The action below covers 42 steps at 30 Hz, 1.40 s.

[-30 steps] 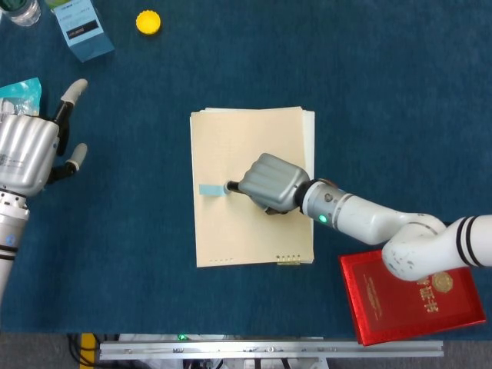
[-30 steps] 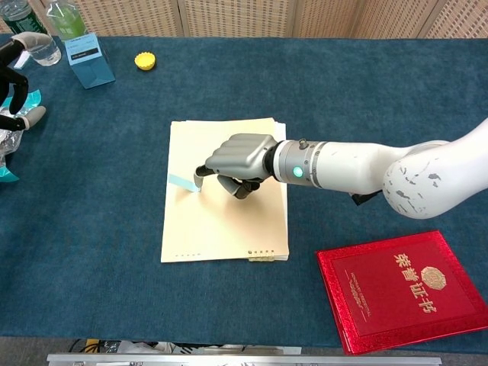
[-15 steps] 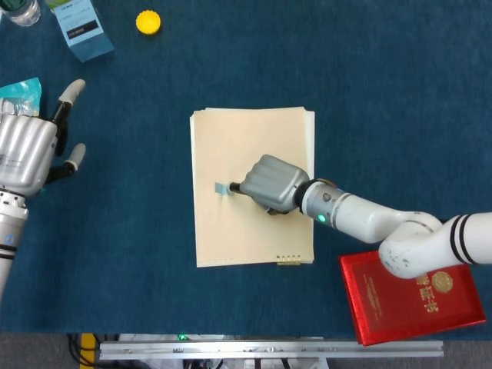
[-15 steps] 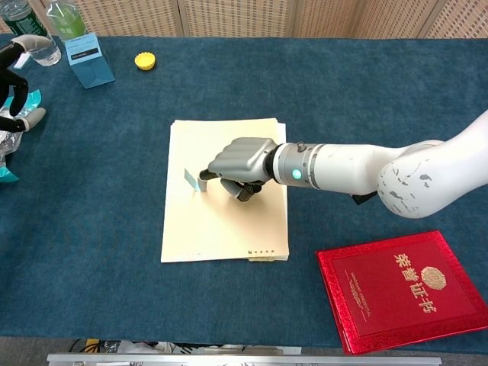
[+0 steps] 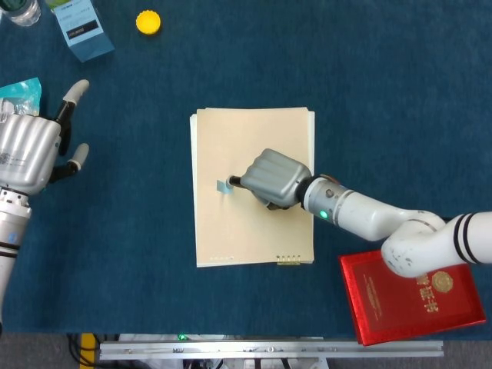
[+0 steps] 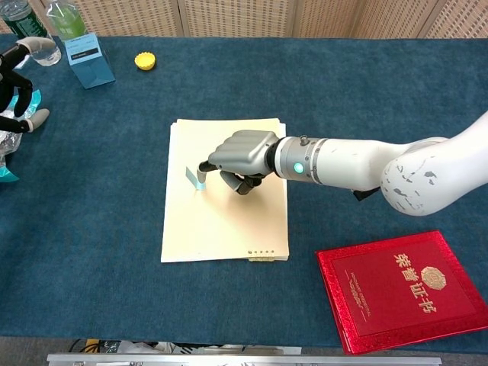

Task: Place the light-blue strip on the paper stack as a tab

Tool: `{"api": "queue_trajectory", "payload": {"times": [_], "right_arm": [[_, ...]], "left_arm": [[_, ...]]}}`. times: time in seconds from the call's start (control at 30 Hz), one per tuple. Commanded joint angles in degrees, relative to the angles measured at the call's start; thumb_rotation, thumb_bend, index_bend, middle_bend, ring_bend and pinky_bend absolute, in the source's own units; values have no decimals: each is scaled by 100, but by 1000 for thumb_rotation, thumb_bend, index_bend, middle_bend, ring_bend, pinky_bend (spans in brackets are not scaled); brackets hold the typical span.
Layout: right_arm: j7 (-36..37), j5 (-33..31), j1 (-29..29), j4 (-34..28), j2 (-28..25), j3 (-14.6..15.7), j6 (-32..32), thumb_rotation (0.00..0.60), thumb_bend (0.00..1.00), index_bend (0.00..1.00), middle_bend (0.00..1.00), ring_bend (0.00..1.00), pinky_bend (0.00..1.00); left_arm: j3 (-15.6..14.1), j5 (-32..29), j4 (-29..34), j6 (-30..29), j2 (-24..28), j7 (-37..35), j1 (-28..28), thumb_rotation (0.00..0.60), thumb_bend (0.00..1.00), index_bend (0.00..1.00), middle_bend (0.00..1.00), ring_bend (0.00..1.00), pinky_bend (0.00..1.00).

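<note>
1. Strip: light blue, pressed under one fingertip of the right hand. It stands tilted over the stack rather than lying flat; in the head view the strip shows as a small patch just ahead of the fingers. Its lower end touches the top sheet.
2. Paper stack: cream sheets directly beneath the right hand, sheet edges slightly fanned on the side toward the arm. Stack lies flat on the counter.
3. Right hand: fingers curled in, knuckles up, pressing the strip's end with one fingertip; forearm crosses the stack's edge behind the hand.
4. Red booklet: behind the right hand, below the forearm, apart from the stack, flat on the counter.
5. Left hand: well apart from the right hand, at the left side of the counter beside the stack. Fingers spread, holding nothing. In the chest view only its dark fingers show at the frame edge.
6. Yellow cap and blue box: far corner, nearer the left hand.
</note>
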<state>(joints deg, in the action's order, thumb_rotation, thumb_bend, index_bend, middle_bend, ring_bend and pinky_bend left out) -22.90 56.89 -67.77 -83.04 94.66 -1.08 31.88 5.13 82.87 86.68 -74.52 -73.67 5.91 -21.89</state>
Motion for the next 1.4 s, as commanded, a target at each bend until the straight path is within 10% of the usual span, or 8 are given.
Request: {"api": "queue_trajectory", "payload": {"times": [0.03, 1.4], "right_arm": [[9, -33, -32, 96, 75, 9, -42, 600, 1000, 231, 1000, 1000, 1000], [-220, -424, -174, -53, 119, 156, 132, 600, 1000, 231, 1000, 1000, 1000]], "left_arm": [[2, -7, -4, 3, 7, -14, 6, 600, 338, 61, 739, 742, 809], [15, 31, -62, -37, -17, -100, 71, 600, 338, 61, 739, 742, 809]]}}
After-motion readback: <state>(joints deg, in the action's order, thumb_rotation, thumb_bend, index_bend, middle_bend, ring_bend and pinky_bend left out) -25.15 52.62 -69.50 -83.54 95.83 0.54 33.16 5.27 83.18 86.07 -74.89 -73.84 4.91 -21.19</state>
